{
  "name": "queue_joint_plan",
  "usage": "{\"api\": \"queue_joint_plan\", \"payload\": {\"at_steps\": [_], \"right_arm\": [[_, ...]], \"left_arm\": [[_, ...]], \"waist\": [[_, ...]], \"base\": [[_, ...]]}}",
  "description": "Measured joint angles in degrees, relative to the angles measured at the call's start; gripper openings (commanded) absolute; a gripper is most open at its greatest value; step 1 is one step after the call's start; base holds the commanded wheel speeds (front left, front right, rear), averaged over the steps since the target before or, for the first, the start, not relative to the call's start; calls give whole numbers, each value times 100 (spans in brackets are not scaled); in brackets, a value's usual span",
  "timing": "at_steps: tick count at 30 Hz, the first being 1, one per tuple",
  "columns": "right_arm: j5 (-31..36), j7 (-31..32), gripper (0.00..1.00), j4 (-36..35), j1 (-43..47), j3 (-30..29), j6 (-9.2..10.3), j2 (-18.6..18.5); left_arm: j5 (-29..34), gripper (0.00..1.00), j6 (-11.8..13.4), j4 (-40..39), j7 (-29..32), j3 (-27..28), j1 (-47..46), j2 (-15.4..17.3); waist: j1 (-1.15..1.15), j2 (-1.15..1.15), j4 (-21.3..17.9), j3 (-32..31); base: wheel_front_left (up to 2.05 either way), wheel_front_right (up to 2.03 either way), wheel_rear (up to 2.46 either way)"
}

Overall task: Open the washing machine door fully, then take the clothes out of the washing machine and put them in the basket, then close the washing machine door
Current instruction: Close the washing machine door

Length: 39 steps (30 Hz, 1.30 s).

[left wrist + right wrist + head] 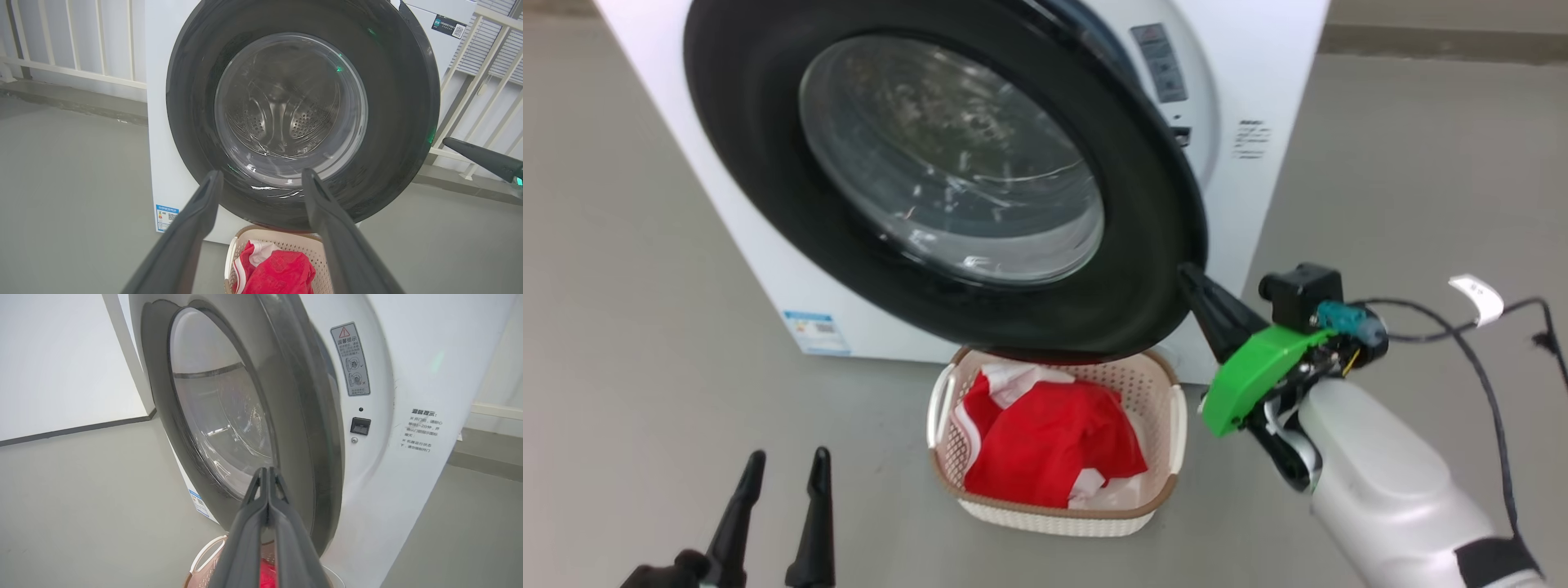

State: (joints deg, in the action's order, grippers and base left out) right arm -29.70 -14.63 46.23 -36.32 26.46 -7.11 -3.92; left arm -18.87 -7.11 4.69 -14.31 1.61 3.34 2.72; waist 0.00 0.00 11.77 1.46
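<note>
Closing phase of the task, head view. Your right gripper [1186, 271] has its two fingers pressed together into a single blunt point, holding nothing, and that point sits at the lower right edge of the washing machine door [947, 171]. Whether it actually touches the black rim or stands just beside it cannot be told from this angle. Joined fingers suit a push better than a spread pair, which could slip around the rim. The door stands ajar, swung most of the way toward the washing machine [1258, 82], with the latch socket on the white front uncovered. Your left gripper [788, 456] hangs low with its fingers spread wide and empty, well apart from the door, so it stays out of the swing. The clothes [1045, 441] lie bunched in the basket [1176, 425], which rests on the floor just under the door's lower rim; through the glass the drum looks bare, so only the door remains to be shut
</note>
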Motion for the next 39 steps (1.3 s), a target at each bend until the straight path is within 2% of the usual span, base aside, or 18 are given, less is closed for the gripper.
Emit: {"api": "queue_joint_plan", "payload": {"at_steps": [12, 22, 31, 39], "right_arm": [[-308, 0, 0, 232, -993, 230, -42, -487], [-200, 0, 0, 280, -1496, -309, -44, -701], [58, -1, 0, 442, -1873, -972, -44, -873], [207, -1, 0, 612, -1920, -1306, -44, -834]], "left_arm": [[-90, 100, 0, 74, 0, -246, -399, -14], [-240, 100, -1, 94, 0, -380, -722, -24], [-222, 100, -3, 143, 0, -737, -951, -31], [-220, 100, -3, 160, 0, -814, -1051, 15]], "waist": [[0, 0, 528, 597], [0, 0, 806, 1036], [0, 0, 1046, 1238], [0, 0, 1170, 1262]], "base": [[0, 0, 0], [0, 0, 0], [0, 0, 0], [0, 0, 0]]}}
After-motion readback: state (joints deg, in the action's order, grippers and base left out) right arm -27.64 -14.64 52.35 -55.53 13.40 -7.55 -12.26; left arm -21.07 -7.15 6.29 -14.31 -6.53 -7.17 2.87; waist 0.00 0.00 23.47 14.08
